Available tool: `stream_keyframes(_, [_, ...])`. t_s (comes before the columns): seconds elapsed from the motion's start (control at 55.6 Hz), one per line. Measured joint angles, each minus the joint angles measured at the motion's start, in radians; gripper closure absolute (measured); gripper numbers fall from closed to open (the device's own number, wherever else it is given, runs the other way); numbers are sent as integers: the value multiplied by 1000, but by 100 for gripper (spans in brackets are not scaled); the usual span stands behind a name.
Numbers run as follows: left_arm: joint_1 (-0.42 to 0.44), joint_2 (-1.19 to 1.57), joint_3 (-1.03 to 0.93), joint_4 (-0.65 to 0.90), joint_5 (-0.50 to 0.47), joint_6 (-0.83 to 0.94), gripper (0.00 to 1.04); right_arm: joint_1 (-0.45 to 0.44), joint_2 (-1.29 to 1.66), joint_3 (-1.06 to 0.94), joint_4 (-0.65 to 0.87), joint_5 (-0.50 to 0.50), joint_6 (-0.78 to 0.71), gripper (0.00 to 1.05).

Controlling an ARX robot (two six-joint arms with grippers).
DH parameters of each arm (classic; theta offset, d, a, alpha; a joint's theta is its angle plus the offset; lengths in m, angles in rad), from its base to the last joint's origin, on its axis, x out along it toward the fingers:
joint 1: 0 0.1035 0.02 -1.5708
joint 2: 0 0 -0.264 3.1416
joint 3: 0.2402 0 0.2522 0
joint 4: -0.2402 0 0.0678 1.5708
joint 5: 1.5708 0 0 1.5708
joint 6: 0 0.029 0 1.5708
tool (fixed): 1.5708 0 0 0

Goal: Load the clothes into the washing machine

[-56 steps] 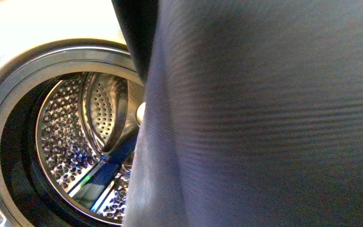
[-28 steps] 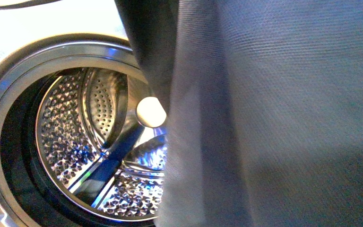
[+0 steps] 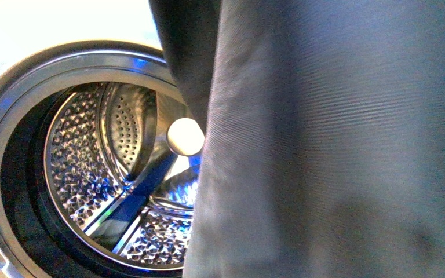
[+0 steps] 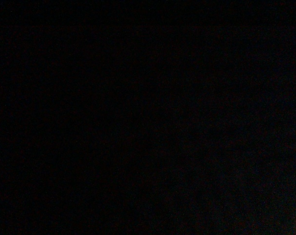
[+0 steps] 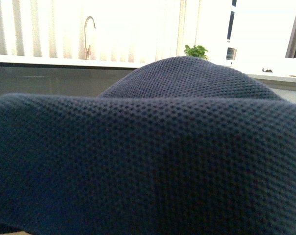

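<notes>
Clothes (image 3: 336,145) before washing machine (image 3: 3,124); end effector hidden

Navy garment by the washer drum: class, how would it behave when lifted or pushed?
Probably floppy: the navy garment hangs in soft folds before the drum. Likely grippy, not slippery, given its knobbly weave in the right wrist view. A push should crumple it, not slide it.

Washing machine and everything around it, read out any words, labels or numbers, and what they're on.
None can be read. The silver-grey front-loading washing machine shows only bare rim and perforated steel drum; the dark navy ribbed garment covers the rest. Left wrist view is dark; right wrist view shows no lettering.
</notes>
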Motion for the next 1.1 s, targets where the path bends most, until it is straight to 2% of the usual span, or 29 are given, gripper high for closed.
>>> stream_keyframes(0.324, [-67,67,76,17,-48,-2,7,0,0,0,0,1,0,93])
stream_keyframes(0.647, [-80,159,200,-108,-317,138,7,-1,0,0,0,11,-4,93])
stream_keyframes(0.701, [-78,173,212,-114,-368,150,11,-2,0,0,0,11,-6,93])
stream_keyframes(0.791, [-64,192,223,-127,-465,142,31,-2,0,0,0,13,-7,93])
stream_keyframes(0.971, [-40,190,213,-102,-481,138,56,-2,0,0,0,13,-8,92])
stream_keyframes(1.097, [-24,177,194,-98,-490,140,71,-2,0,0,0,9,-7,73])
